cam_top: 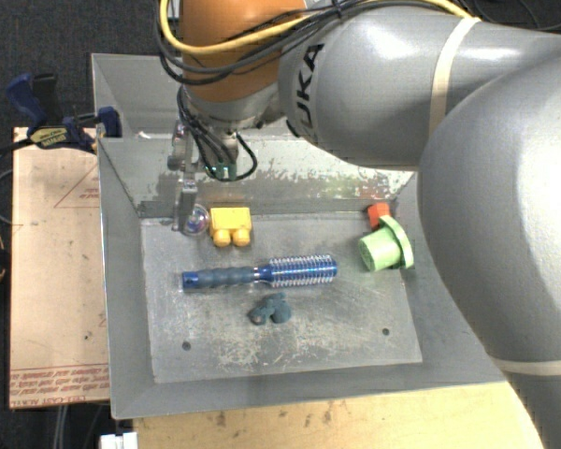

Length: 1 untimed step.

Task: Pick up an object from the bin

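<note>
The hand hangs low in the far left corner of the bin; I cannot tell whether it is released or clenched. A small pale round thing lies against it, with a yellow block just beside. Rightward lie a blue brush, a dark lump, an orange piece and a green spool.

Arm: 1 grey jointed unit enters from the right, its broad links crossing the upper right of the view. Wrist: orange cover at top centre, with black and yellow cables looped round it. Gripper: hangs below the wrist at upper left, pointing down and apparently set low.
</note>
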Each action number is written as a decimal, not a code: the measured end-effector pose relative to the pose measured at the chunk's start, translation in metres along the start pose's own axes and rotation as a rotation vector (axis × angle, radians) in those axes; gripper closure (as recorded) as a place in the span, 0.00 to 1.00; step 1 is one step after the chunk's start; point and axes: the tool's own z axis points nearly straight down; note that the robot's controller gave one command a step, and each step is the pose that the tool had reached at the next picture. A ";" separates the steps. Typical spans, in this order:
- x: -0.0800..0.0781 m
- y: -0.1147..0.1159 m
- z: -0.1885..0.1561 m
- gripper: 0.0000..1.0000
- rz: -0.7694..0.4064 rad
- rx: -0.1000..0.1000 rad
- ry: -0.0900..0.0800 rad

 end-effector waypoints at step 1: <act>0.064 -0.021 0.169 0.00 -0.043 -0.003 -0.010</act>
